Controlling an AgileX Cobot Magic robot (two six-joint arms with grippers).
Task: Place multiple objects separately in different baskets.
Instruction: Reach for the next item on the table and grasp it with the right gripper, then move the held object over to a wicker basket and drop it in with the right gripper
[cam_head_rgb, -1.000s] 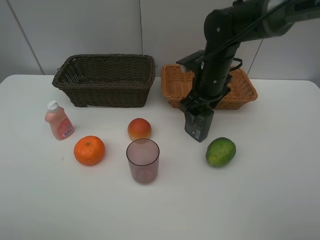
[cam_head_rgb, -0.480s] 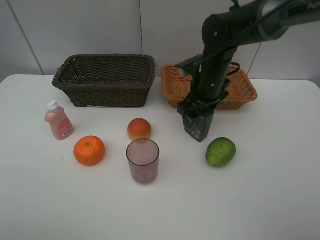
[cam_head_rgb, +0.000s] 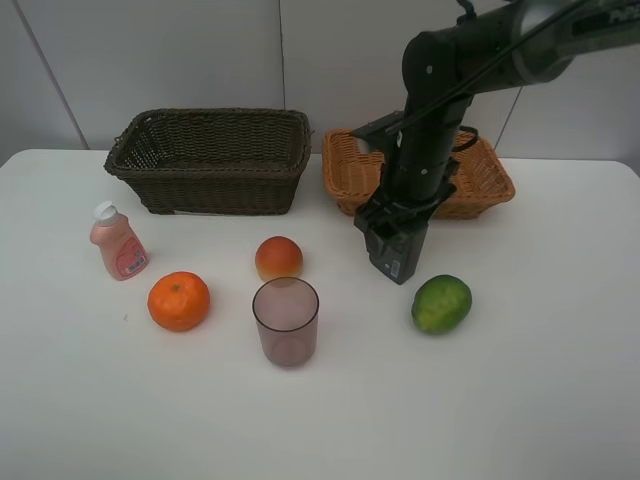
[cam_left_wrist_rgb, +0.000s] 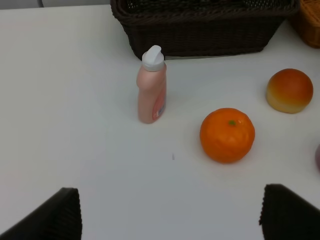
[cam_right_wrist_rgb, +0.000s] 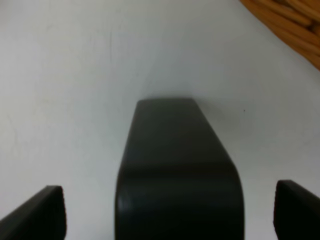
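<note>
We tag the dark grey box right of centre on the white table, just on the near side of the light tan basket and under the right arm. The right gripper straddles it with jaws spread wide, 1 finger on each side, and in the wrist view neither touches the box. The green fruit lies near-right of it, apart. The peach-like fruit sits to the left, the purplish cup nearer, the orange further left, and the pink white-capped bottle stands upright beyond that. The dark brown basket is at far left, beside the tan one. The left gripper has its jaws spread wide, on the near side of the orange and pink bottle.
</note>
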